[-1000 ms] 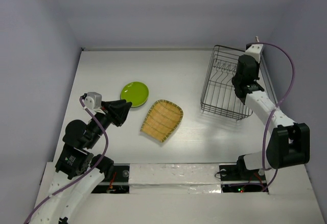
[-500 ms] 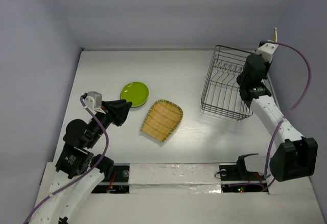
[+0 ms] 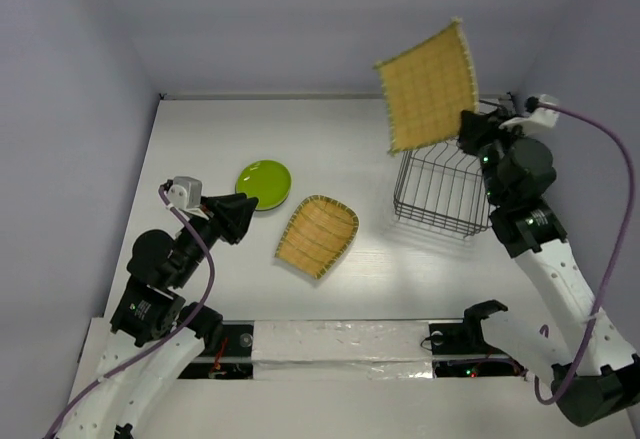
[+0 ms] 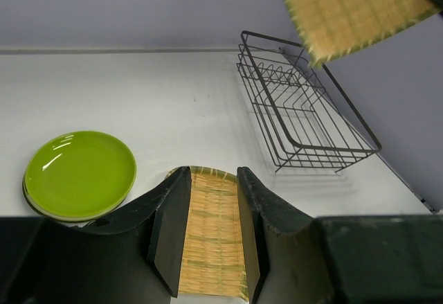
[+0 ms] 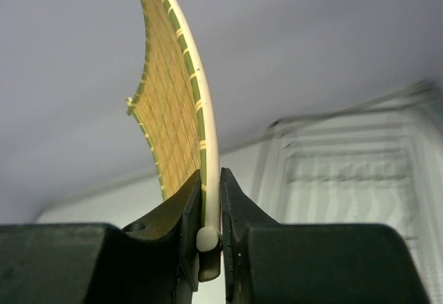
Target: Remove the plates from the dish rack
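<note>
straw plate [image 3: 428,87] up in the air in the right gripper [image 3: 470,131], above the rack [image 3: 440,221]

right gripper is clamped on the plate's rim; wrist view shows the edge pinched between both fingers. plate stands on edge, tilted, clear of the rack wires. rack sits on the right side of the table [image 3: 200,139], toward the back wall. second straw plate [image 3: 316,235] lies flat mid-table, well apart from the rack. green plate [image 3: 264,181] is just beside it to the left and further back, not touching, stacked on another plate whose pale rim shows underneath in the left wrist view. left gripper [image 3: 240,217] hovers low near the green plate, fingers a narrow gap apart, holding nothing; the second straw plate shows through that gap.
</note>
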`<state>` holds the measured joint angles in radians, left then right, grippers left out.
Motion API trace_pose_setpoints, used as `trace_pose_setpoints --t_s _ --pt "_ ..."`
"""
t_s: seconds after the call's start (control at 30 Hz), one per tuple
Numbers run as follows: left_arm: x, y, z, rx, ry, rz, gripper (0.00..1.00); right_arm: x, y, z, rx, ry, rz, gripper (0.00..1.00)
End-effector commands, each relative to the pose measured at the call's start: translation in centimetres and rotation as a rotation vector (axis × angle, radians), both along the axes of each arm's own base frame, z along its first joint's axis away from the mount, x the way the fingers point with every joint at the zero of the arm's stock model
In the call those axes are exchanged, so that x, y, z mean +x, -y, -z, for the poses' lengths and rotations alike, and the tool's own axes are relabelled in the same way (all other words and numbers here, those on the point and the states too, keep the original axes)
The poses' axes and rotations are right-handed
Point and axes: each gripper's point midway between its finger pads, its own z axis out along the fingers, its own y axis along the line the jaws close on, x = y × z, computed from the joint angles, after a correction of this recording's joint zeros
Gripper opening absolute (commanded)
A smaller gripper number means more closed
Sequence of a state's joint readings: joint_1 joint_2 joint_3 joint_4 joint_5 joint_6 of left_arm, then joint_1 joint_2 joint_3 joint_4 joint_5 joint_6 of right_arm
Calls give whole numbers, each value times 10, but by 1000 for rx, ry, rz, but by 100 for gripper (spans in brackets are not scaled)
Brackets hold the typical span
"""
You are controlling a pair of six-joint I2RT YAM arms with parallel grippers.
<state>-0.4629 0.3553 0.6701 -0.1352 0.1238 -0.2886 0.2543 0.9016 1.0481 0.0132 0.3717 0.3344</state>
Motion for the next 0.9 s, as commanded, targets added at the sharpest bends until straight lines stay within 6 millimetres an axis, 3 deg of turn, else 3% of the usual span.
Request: trace_pose_setpoints --t_s 0.0,0.07,0.1,0.17,0.33,0.5,0.63,0.87 --pt "1 -6 -25 -18 60 -29 30 -20 -103 14 115 -14 -456 0" --pt "1 -9 -27 -22 65 -46 30 -32 -137 35 145 -62 -583 0" --pt "2 -12 -29 -24 71 -60 30 -36 -147 34 166 -46 -626 0" --pt "3 -16 -30 -26 78 -83 30 -48 -180 60 210 -107 -778 0" --pt "9 -21 -28 -21 67 -118 30 -79 -250 88 226 -202 -1039 0" --pt "15 -26 -25 -13 59 -144 30 -74 -268 121 236 -296 -1078 0" --pt "21 -29 -23 -10 49 -156 30 -64 -278 158 213 -404 -1069 0" --pt "24 -29 -19 -1 35 -160 30 -66 -275 187 249 -466 -1047 0"
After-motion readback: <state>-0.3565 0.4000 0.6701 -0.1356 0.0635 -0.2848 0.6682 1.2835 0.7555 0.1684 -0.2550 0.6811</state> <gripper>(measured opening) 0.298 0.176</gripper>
